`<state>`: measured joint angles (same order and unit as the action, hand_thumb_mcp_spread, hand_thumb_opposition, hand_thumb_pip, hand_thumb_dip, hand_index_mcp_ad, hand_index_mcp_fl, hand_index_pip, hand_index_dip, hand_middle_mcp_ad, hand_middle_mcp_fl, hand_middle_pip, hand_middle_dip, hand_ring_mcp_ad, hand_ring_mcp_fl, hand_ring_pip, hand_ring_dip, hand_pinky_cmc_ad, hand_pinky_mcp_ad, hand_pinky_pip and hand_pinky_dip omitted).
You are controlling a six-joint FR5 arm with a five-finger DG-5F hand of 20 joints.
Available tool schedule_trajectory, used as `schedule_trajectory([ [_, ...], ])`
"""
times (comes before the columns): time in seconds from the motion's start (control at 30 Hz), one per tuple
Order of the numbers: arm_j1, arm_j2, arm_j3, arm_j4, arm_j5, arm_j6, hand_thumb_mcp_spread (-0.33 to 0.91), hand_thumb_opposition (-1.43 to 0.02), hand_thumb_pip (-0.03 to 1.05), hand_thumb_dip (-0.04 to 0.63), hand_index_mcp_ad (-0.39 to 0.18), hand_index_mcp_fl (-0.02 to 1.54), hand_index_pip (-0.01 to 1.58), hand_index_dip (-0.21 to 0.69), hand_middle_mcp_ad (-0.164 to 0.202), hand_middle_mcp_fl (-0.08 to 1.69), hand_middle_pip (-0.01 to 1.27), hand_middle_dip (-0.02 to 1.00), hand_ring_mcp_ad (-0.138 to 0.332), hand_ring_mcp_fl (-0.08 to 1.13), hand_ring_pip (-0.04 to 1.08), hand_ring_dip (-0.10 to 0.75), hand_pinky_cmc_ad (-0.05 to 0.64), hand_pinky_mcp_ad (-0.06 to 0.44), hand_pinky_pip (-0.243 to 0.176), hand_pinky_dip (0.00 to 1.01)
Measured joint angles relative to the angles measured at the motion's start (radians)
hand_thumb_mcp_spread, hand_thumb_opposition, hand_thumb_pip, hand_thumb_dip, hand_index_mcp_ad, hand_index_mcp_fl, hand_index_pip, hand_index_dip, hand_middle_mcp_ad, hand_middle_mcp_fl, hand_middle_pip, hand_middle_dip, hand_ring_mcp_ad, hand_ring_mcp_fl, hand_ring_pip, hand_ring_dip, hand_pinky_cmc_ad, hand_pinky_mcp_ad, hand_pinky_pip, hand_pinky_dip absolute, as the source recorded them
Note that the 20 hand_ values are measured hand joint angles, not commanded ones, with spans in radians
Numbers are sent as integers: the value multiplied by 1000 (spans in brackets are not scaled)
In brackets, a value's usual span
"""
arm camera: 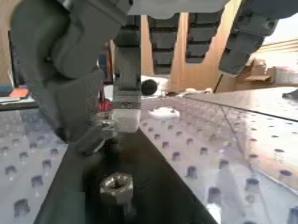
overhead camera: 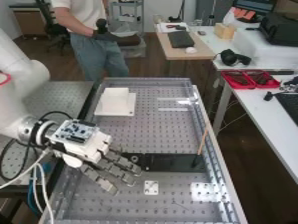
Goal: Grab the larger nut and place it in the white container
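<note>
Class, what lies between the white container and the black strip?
No object: in the high view, bare perforated plate stretches between the white container and the black strip.

The worktop (overhead camera: 146,135) is perforated and looks like bare grey metal, smooth enough to throw bright glare near its far edge. Across it, towards the near edge, lies a smooth black strip (overhead camera: 169,162) with a dark gloss (it mirrors what stands on it, rather like still water). The nut (arm camera: 117,187) on that strip is shiny, silvery metal. By the far corner on the arm's side, the white container (overhead camera: 114,102) looks like smooth, matt plastic. The hand (overhead camera: 118,173) has dark grey, mostly satin surfaces.
</note>
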<state>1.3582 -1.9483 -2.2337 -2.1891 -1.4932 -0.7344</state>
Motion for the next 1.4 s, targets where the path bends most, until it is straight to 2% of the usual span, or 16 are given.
schedule_trajectory([
  [0.4,-4,56,1,8,-33,-11,354,-887,581,278,-54,410,1527,188,82,113,126,188,141,10,87,87,340,276,-75,295],
  [0.5,2,84,-7,6,-46,-14,354,-887,581,278,-56,410,1527,188,82,117,124,188,145,10,87,87,340,276,-61,298],
  [0.8,50,197,-43,-25,-124,-36,354,-887,581,278,-56,410,1525,188,82,120,124,188,145,10,89,87,340,276,-59,298],
  [0.97,96,242,-56,-76,-177,-40,354,-887,581,278,-56,410,1525,188,82,117,124,188,145,10,89,87,340,278,-59,298],
  [1.03,110,251,-59,-93,-193,-38,351,-887,581,281,-56,412,1525,188,72,113,126,188,143,7,89,87,344,276,-59,298],
  [1.13,133,261,-59,-126,-214,-33,351,-887,581,278,-56,408,1527,188,75,131,126,188,129,7,89,87,340,276,-59,298],
  [1.4,190,263,-33,-227,-292,-27,351,-887,581,278,-56,415,1527,202,75,131,126,188,129,7,89,87,340,278,-59,288],
])
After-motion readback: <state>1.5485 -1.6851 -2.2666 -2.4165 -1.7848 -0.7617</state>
